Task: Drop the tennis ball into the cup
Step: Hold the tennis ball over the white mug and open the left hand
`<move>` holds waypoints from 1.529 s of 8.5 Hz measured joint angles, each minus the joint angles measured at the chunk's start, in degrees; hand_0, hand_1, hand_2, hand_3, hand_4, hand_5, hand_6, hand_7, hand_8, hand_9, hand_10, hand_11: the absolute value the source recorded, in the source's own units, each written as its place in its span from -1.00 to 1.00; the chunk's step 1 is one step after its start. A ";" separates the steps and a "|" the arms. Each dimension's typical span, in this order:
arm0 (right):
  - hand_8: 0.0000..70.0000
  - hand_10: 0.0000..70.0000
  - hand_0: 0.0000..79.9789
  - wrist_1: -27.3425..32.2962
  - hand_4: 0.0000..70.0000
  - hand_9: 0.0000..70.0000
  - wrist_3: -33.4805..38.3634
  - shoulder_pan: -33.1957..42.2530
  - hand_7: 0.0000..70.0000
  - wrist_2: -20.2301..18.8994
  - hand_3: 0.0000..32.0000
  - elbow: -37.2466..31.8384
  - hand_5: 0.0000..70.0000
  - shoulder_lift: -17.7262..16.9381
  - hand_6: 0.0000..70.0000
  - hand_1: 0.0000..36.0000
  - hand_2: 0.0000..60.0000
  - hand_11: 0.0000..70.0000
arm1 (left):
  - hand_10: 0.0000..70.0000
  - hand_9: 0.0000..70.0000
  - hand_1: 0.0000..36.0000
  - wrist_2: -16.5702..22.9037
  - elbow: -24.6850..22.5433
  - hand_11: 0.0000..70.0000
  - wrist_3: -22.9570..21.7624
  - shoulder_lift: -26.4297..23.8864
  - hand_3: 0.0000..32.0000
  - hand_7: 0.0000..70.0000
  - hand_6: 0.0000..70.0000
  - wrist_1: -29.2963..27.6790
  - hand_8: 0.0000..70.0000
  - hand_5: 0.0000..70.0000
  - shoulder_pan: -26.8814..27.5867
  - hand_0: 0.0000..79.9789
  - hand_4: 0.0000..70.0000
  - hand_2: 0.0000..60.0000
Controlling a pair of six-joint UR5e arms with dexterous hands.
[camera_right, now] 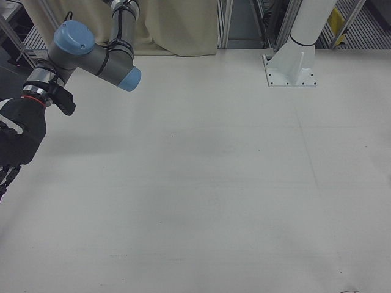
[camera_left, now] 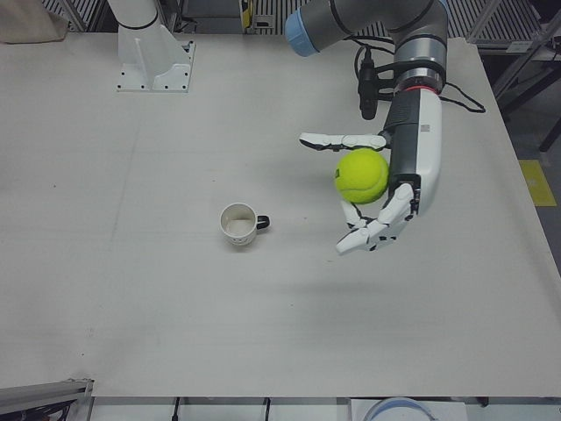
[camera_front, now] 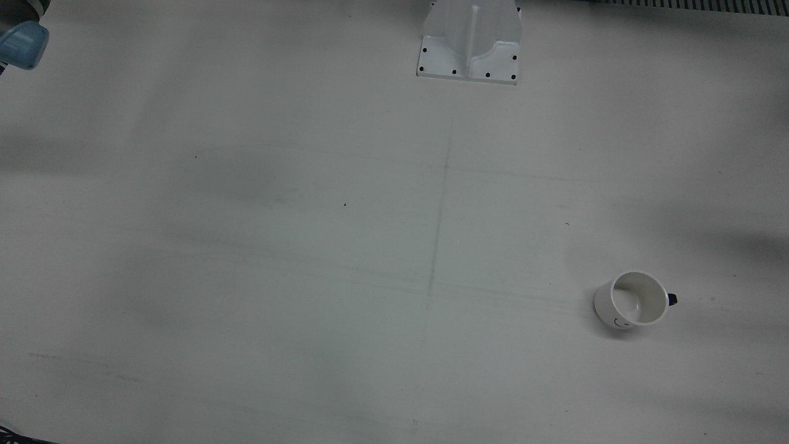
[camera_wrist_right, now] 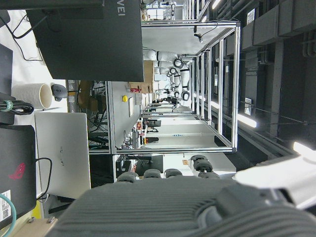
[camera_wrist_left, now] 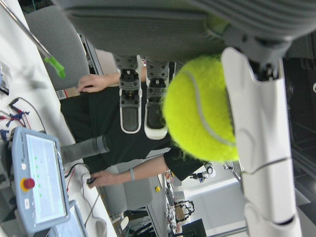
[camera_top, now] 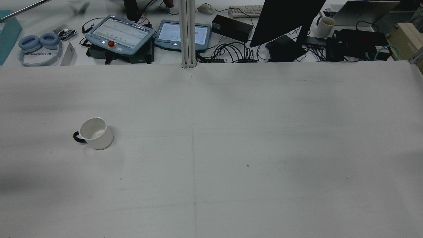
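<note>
A white cup (camera_left: 238, 224) with a dark handle stands upright on the table, also seen in the front view (camera_front: 632, 300) and the rear view (camera_top: 94, 133); nothing is in it. My left hand (camera_left: 410, 167) hangs above the table to the right of the cup in the left-front view, well apart from it. It is shut on the yellow-green tennis ball (camera_left: 361, 175), held between thumb and fingers (camera_left: 372, 230). The left hand view shows the ball (camera_wrist_left: 200, 111) against the palm. My right hand (camera_right: 17, 145) is at the far left edge of the right-front view, open and holding nothing.
One white pedestal is bolted at the table's robot side. Beyond the far edge in the rear view lie teach pendants (camera_top: 120, 34), a monitor (camera_top: 284, 19), cables and headphones (camera_top: 39, 41). A seated person (camera_wrist_left: 113, 123) shows in the left hand view.
</note>
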 measured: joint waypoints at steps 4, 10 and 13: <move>-1.00 -1.00 -1.00 0.00 -1.00 -1.00 0.00 0.00 -1.00 -0.01 -1.00 -0.03 -1.00 0.00 -1.00 -1.00 -1.00 -1.00 | -0.40 0.65 -0.47 0.41 0.08 -0.12 0.38 -0.48 -1.00 1.00 0.40 -0.51 0.10 -0.68 16.93 0.19 -0.15 -0.75; -1.00 -1.00 -1.00 0.00 -1.00 -1.00 0.00 0.00 -1.00 0.01 -1.00 -0.09 -1.00 0.00 -1.00 -1.00 -1.00 -1.00 | -0.60 0.43 -0.58 -8.79 4.26 -0.43 0.75 0.24 -1.00 1.00 0.01 -0.95 -0.11 -0.79 30.77 -0.02 -0.27 -0.29; -1.00 -1.00 -1.00 0.00 -1.00 -1.00 0.00 0.00 -1.00 0.01 -1.00 -0.09 -1.00 0.00 -1.00 -1.00 -1.00 -1.00 | -1.00 -0.92 -0.35 -9.36 4.32 -1.00 0.66 0.29 -1.00 -0.39 -0.95 -1.12 -1.00 -0.99 30.55 0.02 -0.64 -0.58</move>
